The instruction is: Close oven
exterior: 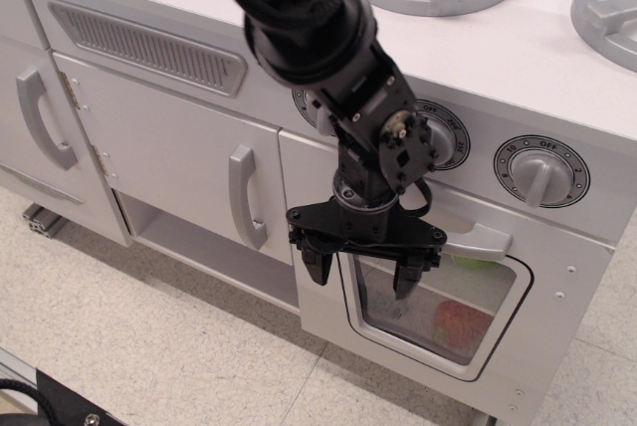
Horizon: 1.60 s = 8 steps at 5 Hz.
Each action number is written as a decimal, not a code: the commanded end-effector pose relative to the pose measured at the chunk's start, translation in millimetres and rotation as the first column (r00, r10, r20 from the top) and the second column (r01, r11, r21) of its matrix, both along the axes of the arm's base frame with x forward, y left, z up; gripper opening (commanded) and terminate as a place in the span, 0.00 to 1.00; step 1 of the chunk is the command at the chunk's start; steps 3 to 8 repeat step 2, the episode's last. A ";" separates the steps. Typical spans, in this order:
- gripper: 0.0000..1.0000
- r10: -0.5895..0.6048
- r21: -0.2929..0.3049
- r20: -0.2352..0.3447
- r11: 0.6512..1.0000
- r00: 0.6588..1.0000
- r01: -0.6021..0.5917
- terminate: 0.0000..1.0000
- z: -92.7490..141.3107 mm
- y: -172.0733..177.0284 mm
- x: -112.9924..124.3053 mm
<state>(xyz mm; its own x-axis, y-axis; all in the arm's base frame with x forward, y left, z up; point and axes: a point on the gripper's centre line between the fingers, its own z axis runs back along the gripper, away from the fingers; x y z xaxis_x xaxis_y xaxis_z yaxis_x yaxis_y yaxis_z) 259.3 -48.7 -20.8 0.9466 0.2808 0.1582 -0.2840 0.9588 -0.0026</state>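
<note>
Handle point(478, 240) of the oven point(438, 326) partly hidden behind the gripper point(360, 274); red and green shapes behind the window blurred, not identifiable. Oven door sat flush and shut, lower right, under the dials point(542, 170). Claw spread wide, empty, hovering before the window's left edge. Bare floor point(149, 346) lay below left.

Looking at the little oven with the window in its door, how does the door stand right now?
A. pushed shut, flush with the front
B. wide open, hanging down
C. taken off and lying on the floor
A: the oven door lies flush with the kitchen front, no gap showing, and the open claw hovers before its window.
</note>
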 end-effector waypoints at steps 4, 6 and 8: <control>1.00 -0.061 -0.017 0.034 0.998 0.998 0.062 1.00 19.1 -3.1 -5.3; 1.00 -0.061 -0.017 0.034 0.998 0.998 0.062 1.00 19.1 -3.1 -5.3; 1.00 -0.061 -0.017 0.034 0.998 0.998 0.062 1.00 19.1 -3.1 -5.3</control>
